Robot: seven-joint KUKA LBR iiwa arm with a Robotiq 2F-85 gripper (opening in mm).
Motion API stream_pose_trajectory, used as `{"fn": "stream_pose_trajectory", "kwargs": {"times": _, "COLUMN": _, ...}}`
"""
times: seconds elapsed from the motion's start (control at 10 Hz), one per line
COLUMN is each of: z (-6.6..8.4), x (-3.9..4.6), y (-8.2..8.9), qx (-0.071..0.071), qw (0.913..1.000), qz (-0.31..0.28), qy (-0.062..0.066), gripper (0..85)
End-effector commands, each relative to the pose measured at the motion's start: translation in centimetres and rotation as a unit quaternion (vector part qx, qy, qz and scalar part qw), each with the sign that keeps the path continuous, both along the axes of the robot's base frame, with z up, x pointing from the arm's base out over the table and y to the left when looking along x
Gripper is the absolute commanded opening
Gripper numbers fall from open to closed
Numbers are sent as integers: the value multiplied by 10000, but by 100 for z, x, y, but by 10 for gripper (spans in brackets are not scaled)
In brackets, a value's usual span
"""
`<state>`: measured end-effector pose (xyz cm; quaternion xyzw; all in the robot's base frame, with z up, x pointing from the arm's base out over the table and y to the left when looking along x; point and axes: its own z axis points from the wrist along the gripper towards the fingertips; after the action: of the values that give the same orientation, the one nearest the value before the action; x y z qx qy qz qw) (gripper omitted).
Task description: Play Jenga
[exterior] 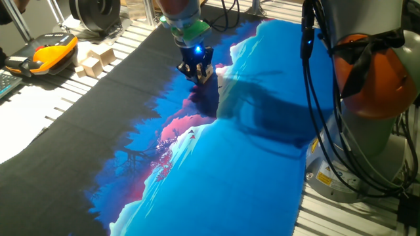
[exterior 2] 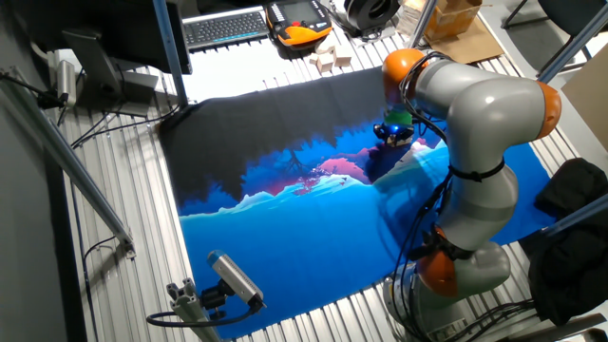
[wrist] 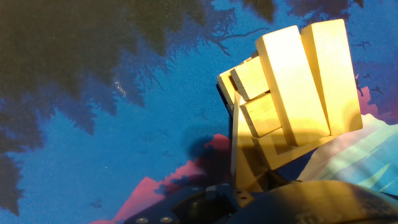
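The Jenga tower (wrist: 292,87) fills the right of the hand view: pale wooden blocks in crosswise layers, lit yellow, standing on the blue printed cloth (wrist: 124,137). In one fixed view only a tan corner of the tower (exterior: 208,77) shows beside my gripper (exterior: 197,72), which is down at it with a blue light on. In the other fixed view the gripper (exterior 2: 394,136) hides the tower. One pale block (wrist: 244,155) runs down toward the dark housing (wrist: 298,205) of the hand. Whether the fingers hold it does not show.
Chunkier wooden cubes (exterior: 95,60) sit apart at the cloth's far corner, next to an orange pendant (exterior: 52,51). A keyboard (exterior 2: 223,27) lies beyond. The arm's base (exterior: 374,85) and cables stand by the cloth's edge. A small camera (exterior 2: 233,278) sits near the same edge.
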<state>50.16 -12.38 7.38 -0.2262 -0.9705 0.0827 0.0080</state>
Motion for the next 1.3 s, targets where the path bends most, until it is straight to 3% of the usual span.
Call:
{"fn": "stream_pose_trajectory", "kwargs": {"times": 0.0, "z": -1, "x": 1, "y": 0, "qx": 1, "qw": 10000, "qz": 6, "qy": 0, "gripper": 340}}
{"fn": "stream_pose_trajectory", "kwargs": {"times": 0.9, "z": -5, "x": -2, "y": -13, "qx": 47, "qw": 9999, "qz": 106, "qy": 8, "gripper": 340}}
{"fn": "stream_pose_trajectory", "kwargs": {"times": 1.0, "z": -5, "x": -2, "y": -13, "qx": 57, "qw": 9999, "qz": 130, "qy": 11, "gripper": 170}}
{"fn": "stream_pose_trajectory", "kwargs": {"times": 1.2, "z": -4, "x": -5, "y": -16, "qx": 78, "qw": 9999, "qz": 153, "qy": 20, "gripper": 170}}
